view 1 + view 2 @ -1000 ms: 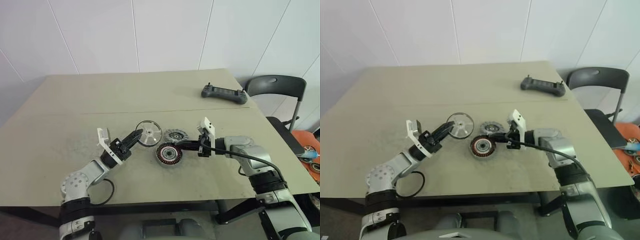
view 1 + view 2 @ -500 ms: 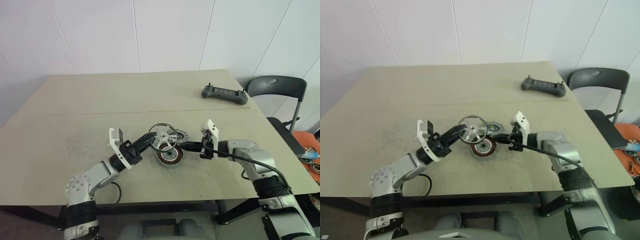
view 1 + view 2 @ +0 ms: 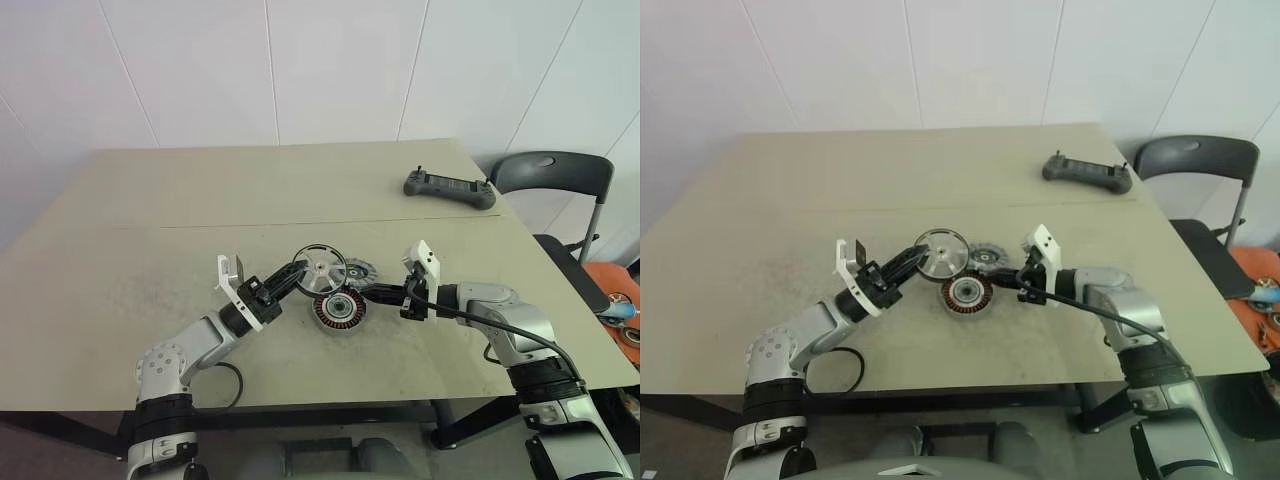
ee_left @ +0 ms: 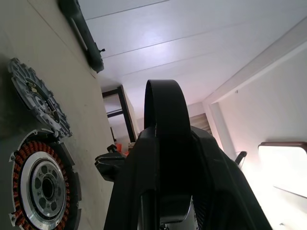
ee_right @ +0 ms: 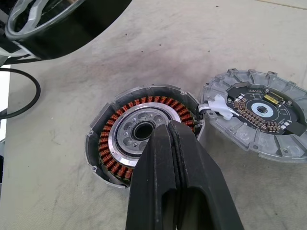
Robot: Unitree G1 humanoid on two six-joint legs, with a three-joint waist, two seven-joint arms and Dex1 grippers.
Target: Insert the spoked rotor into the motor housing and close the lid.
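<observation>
My left gripper (image 3: 300, 271) is shut on the rim of the spoked rotor (image 3: 321, 267), a silver ring with spokes and a centre hub. It holds the rotor tilted in the air, just above and behind the motor housing (image 3: 339, 308). The housing lies flat on the table, its copper windings (image 5: 158, 103) facing up around a pale centre. The lid (image 3: 357, 270), a gray disc with a circuit board (image 5: 261, 111), lies touching the housing's far side. My right gripper (image 3: 363, 292) is shut and empty, its tips at the housing's right rim.
A black controller (image 3: 449, 188) lies at the table's far right. A dark chair (image 3: 552, 172) stands beyond the right corner. A black cable loop (image 3: 228, 378) hangs by my left arm near the table's front edge (image 3: 330, 405).
My left gripper has carried the rotor to the right, from beside the housing to just over its far edge, and rolled it. The right gripper has stayed at the housing.
</observation>
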